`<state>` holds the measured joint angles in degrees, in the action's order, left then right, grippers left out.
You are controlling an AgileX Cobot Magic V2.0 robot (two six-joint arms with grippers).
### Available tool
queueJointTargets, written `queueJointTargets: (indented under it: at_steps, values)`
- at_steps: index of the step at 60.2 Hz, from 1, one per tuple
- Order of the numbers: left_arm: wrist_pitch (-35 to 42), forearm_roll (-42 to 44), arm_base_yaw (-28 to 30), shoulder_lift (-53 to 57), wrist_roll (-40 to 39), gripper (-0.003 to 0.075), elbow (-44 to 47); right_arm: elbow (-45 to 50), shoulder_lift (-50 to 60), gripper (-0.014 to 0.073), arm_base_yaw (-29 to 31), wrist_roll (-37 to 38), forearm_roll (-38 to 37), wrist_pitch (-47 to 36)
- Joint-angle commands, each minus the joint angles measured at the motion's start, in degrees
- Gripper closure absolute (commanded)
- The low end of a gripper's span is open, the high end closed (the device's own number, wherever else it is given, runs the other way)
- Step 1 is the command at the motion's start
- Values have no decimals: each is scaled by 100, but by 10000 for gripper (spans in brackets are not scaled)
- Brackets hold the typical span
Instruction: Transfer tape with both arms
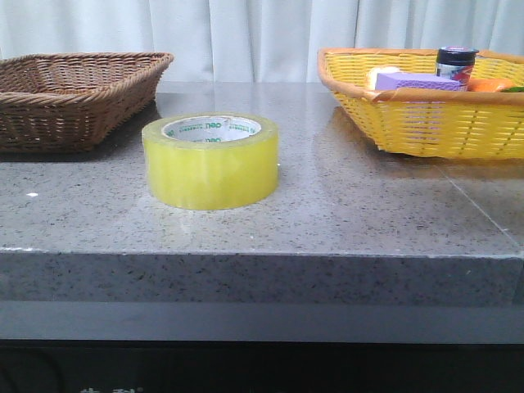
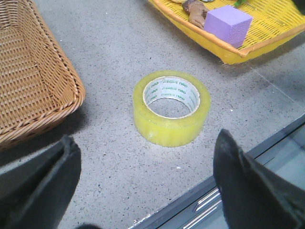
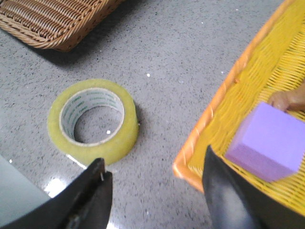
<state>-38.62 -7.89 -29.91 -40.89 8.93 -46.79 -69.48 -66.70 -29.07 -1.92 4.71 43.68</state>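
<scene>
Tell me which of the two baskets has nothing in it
The brown wicker basket at the table's left; its visible interior is bare. The yellow basket on the right holds a purple block and a dark-lidded jar.

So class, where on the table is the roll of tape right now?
In the front view the tape lies flat on the grey table, left of centre, between the brown basket and the yellow basket, nearer the brown one.

Staged test bench, speckled stone table [image 1: 368, 221], white curtain [image 1: 246, 37], wicker baskets [image 1: 74, 98]
</scene>
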Motion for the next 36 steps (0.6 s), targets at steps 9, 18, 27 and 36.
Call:
queueJointTargets:
  at_steps: [9, 18, 27, 36]
  values:
    - [389, -71, -54, 11, -48, 154, -150, 845, 1333, 148, 52, -1, 41, -644]
    - [389, -71, -54, 11, -48, 154, -150, 1410, 1978, 148, 52, -1, 41, -674]
    - [389, -71, -54, 11, -48, 154, -150, 1772, 2517, 148, 52, -1, 41, -646]
    - [411, -71, -54, 11, -48, 154, -150, 1851, 2832, 148, 52, -1, 41, -561]
